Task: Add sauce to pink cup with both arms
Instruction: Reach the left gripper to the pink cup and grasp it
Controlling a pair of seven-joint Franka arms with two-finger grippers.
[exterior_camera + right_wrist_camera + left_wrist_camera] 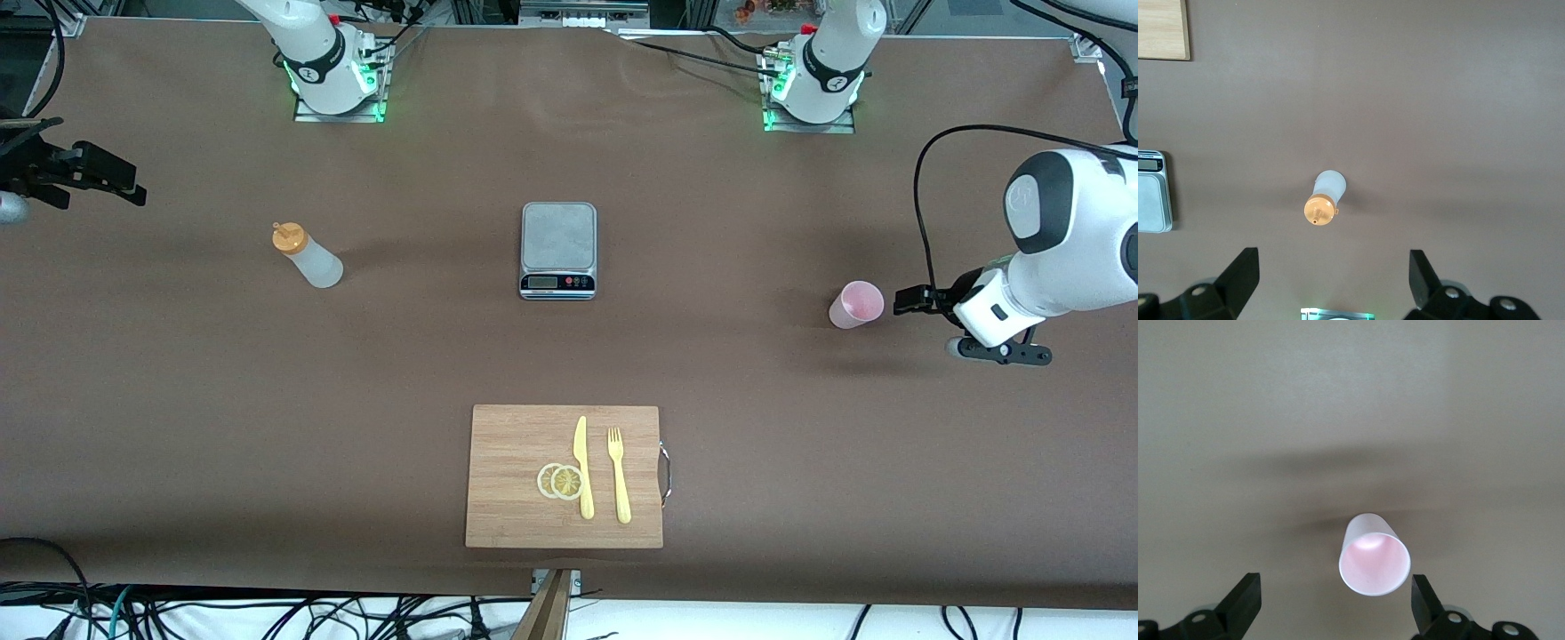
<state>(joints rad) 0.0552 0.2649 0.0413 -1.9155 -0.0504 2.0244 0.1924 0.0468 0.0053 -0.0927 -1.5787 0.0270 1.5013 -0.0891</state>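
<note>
- Left wrist view: the left claw (1335, 607) hangs with fingers spread wide and empty, the pink cup (1374, 555) standing upright on the brown worktop (1338, 400) just ahead of them, untouched.
- Right wrist view: the right claw (1335, 283) is likewise spread and empty, over the worktop near the sauce bottle (1325, 198), which stands free.
- Front view: a digital scale (558, 250) sits mid-worktop between bottle and cup; nearer the camera, a wooden cutting board (516, 444) carries a yellow knife (582, 467), fork (618, 474) and lemon slices (560, 481).
</note>
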